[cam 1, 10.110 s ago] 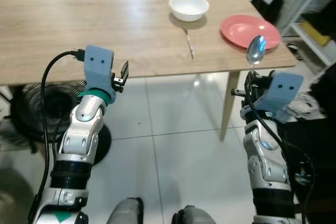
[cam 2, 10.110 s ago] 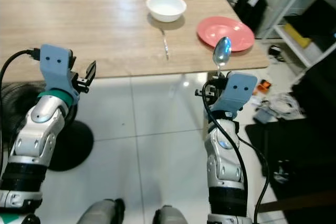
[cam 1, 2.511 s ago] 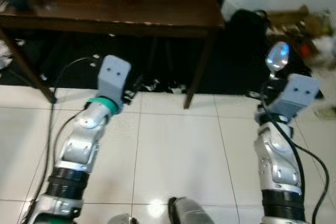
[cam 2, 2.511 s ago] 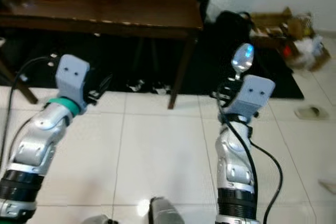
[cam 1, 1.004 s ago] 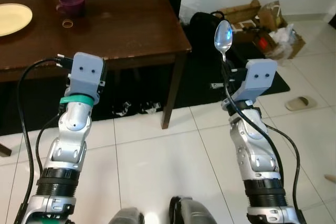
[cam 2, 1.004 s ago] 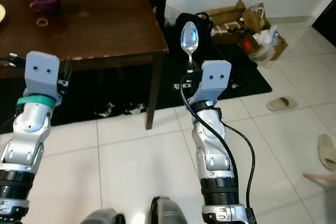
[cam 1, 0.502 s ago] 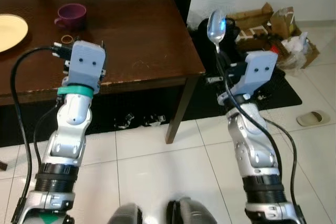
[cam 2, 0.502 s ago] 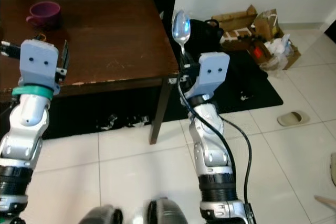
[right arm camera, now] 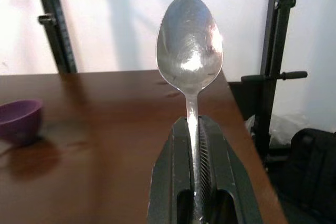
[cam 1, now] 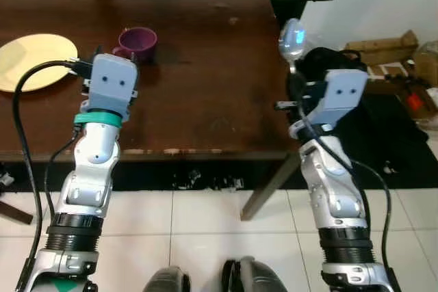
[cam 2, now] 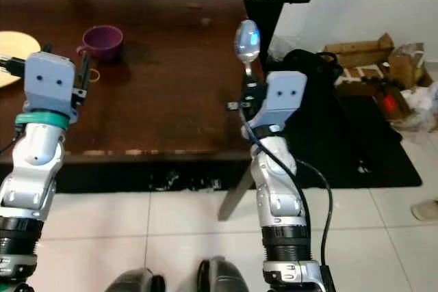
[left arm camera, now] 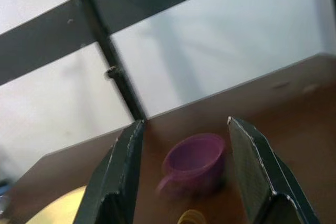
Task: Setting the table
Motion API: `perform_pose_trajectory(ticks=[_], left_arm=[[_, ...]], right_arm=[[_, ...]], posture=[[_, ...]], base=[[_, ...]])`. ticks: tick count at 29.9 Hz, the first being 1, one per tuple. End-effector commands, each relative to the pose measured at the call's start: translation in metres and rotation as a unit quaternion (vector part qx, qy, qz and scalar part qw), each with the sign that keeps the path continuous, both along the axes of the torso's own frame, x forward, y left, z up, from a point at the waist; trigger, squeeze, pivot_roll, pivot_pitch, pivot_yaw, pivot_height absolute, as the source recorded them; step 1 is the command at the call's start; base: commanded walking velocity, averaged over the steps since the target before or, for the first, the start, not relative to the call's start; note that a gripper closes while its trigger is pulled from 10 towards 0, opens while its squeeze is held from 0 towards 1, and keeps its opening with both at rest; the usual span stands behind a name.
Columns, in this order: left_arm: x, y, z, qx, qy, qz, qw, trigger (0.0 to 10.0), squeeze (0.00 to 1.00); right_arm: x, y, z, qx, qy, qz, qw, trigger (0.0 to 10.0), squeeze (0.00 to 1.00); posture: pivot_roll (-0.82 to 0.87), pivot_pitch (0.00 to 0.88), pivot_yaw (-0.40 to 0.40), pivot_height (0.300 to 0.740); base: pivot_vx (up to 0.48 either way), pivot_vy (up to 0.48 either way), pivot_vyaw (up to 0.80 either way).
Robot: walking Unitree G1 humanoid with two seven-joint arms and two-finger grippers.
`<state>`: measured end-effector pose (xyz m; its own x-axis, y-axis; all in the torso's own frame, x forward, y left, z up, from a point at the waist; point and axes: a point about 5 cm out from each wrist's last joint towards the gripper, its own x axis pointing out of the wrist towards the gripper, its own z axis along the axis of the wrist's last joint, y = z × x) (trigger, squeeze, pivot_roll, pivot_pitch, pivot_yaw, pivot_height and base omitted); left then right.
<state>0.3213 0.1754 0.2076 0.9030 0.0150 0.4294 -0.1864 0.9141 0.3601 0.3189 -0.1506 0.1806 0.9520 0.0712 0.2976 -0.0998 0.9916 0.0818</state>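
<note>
1. Over the near right corner of the dark brown worktop (cam 1: 205,66), the right claw (right arm camera: 195,145) is holding a silver spoon (cam 1: 292,40) upright, bowl end up.
2. Its two black fingers (right arm camera: 167,166) are pressing tight together on the spoon's handle, with no gap showing between them apart from the handle itself.
3. Above the near left part of the worktop, the left claw (left arm camera: 186,179) is hanging with its fingers spread wide and nothing between them.
4. Between those spread fingers, in the left wrist view, a purple cup (left arm camera: 194,158) is sitting further back on the worktop, and a small yellow ring (left arm camera: 191,217) is lying just in front of it.
5. In the head views the purple cup is standing left of the worktop's middle, just beyond the left wrist housing, and a pale yellow plate (cam 1: 34,61) is lying near the left edge.
6. Both silver arms are reaching forward from the bottom of the head views, the left forearm crossing the worktop's front edge.
7. Right of the worktop, a black bag (cam 2: 311,73) is resting on a dark mat (cam 2: 369,148), with brown cardboard boxes (cam 2: 356,52) behind it near the white wall.
8. Below the worktop's front edge, white floor tiles (cam 2: 137,223) are showing, and a slanted worktop leg (cam 2: 233,193) is coming down by the right forearm.
</note>
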Motion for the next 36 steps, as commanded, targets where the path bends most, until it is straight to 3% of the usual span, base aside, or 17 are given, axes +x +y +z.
perform_pose_trajectory(ticks=[1,11,16,32,36], left_arm=[[0.000,-0.001,-0.005,0.005,0.009,0.001,1.000,10.0,0.00],[0.000,-0.004,-0.003,0.012,0.005,-0.009,1.000,10.0,0.00],[-0.007,-0.020,-0.008,0.030,0.030,-0.090,0.995,10.0,0.00],[-0.009,-0.023,-0.010,0.015,0.037,-0.090,0.995,10.0,0.00],[-0.007,-0.018,-0.004,0.012,0.033,-0.084,0.996,10.0,0.00]], right_arm=[[0.000,-0.002,0.000,0.005,0.002,-0.004,1.000,10.0,0.00],[-0.001,-0.004,0.001,0.003,-0.002,-0.010,1.000,10.0,0.00],[0.000,-0.013,-0.001,-0.014,0.003,-0.024,1.000,10.0,0.00],[-0.001,-0.011,-0.004,-0.021,0.012,-0.019,1.000,10.0,0.00],[-0.002,-0.004,-0.004,-0.038,0.016,0.021,0.999,10.0,0.00]], posture=[[0.05,0.000,0.010,0.740],[0.05,0.000,0.013,0.740],[0.05,0.000,0.013,0.740],[0.05,0.000,0.011,0.740],[0.06,0.006,0.010,0.740]], base=[[0.465,0.000,0.00],[0.458,0.000,0.00],[0.000,0.000,0.00],[0.000,0.000,0.00],[0.000,0.000,0.00]])
